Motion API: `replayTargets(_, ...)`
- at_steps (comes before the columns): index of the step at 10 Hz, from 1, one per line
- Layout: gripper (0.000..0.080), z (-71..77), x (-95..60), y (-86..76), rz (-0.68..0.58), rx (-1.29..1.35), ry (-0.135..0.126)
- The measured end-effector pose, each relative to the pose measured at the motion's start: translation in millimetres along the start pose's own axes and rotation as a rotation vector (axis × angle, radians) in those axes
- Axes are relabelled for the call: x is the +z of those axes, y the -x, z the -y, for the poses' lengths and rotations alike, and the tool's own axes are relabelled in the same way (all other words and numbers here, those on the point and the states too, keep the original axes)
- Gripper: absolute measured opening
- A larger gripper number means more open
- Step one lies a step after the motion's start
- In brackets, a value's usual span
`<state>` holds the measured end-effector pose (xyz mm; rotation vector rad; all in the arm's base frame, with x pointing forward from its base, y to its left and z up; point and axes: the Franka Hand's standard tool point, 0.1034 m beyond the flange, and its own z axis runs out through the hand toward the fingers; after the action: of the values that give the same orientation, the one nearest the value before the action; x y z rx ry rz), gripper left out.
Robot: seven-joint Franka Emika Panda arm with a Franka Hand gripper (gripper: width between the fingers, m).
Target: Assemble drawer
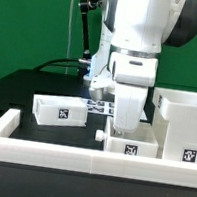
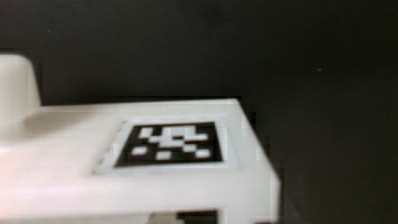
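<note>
One small white tray [image 1: 130, 146] with a square tag on its front stands just behind the border wall, directly under my gripper [image 1: 123, 124]. The fingers reach down to its far edge. In the wrist view this tray [image 2: 169, 143] fills the lower part, very close and blurred, a tag facing the camera. It hides the fingertips, so I cannot tell whether the jaws grip it. A second tagged tray [image 1: 60, 110] lies apart at the exterior view's left. The tall open box housing [image 1: 184, 123] stands at the exterior view's right.
The long low white border wall [image 1: 77, 166] runs along the front and turns back at the exterior view's left. The marker board [image 1: 97, 106] lies behind the gripper. Black cables hang at the back. The tray's white knob shows at the left in the wrist view.
</note>
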<state>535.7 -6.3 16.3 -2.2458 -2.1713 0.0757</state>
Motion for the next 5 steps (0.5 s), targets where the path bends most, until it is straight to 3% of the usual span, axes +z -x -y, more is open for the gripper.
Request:
replayTargets(2,0.0041,0.5,1.1,0.6,0.000,0.003,-0.002)
replayTargets(3,0.0041,-3.3,1.6,-1.6,-0.003,0.009,0.024)
replayTargets(4,0.0041,-4.1,1.3,-3.2,-0.004,0.011,0.025)
replayTargets(5,0.0041,-7.4,-0.2,-5.0,-0.008,0.018,0.051)
